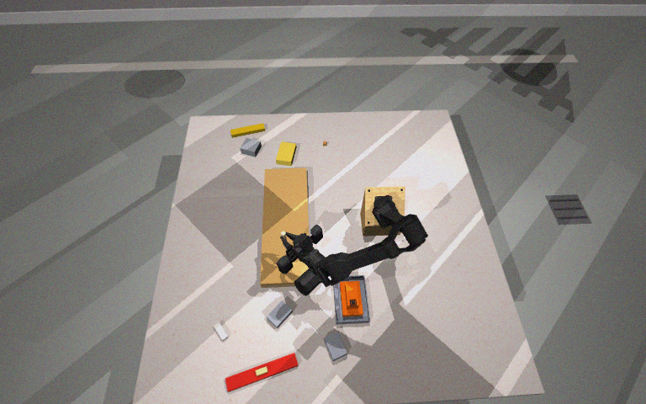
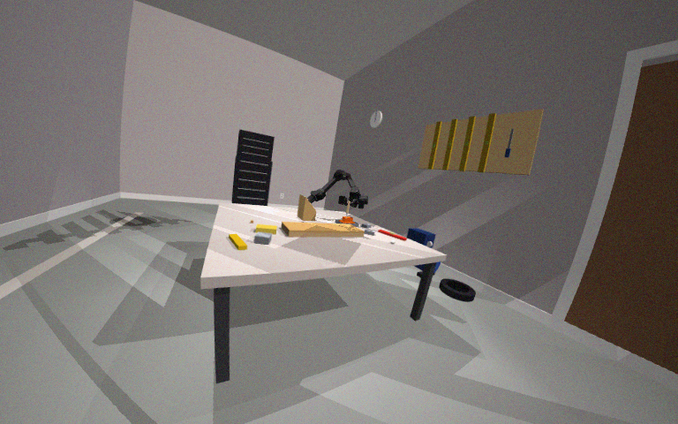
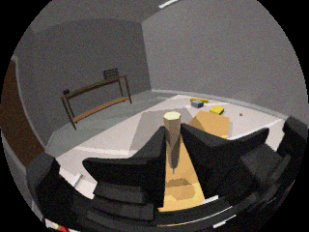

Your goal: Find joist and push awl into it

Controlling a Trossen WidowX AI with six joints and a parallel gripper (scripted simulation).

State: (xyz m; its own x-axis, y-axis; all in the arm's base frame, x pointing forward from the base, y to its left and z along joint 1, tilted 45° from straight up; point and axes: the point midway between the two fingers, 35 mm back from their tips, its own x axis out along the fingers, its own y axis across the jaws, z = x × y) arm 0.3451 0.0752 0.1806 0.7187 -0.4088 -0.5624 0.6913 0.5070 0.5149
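My gripper [image 1: 287,238] [image 2: 348,202] [image 3: 172,128] is shut on the awl [image 1: 283,233] [image 2: 348,209] [image 3: 172,126]. The awl's light wooden handle rises between the fingers and its thin metal tip points down in the wrist view. The awl is held above the near part of the tan floor panel [image 1: 285,190] [image 2: 320,230] [image 3: 210,123]; it looks clear of the surface. The orange stud finder [image 1: 345,297] [image 2: 345,219] lies in the grey tray [image 1: 352,321], beside the panel's near end. The joist is hidden. No hole can be made out, but the arm and shadows cover part of the panel.
The arm stands on a wooden base block [image 1: 370,230]. Grey blocks [image 1: 279,314] [image 1: 336,346], a white piece [image 1: 220,331] and a red level [image 1: 240,380] lie near the front. A yellow block [image 1: 286,152], yellow bar [image 1: 247,130] and another grey block [image 1: 250,146] lie beyond the panel.
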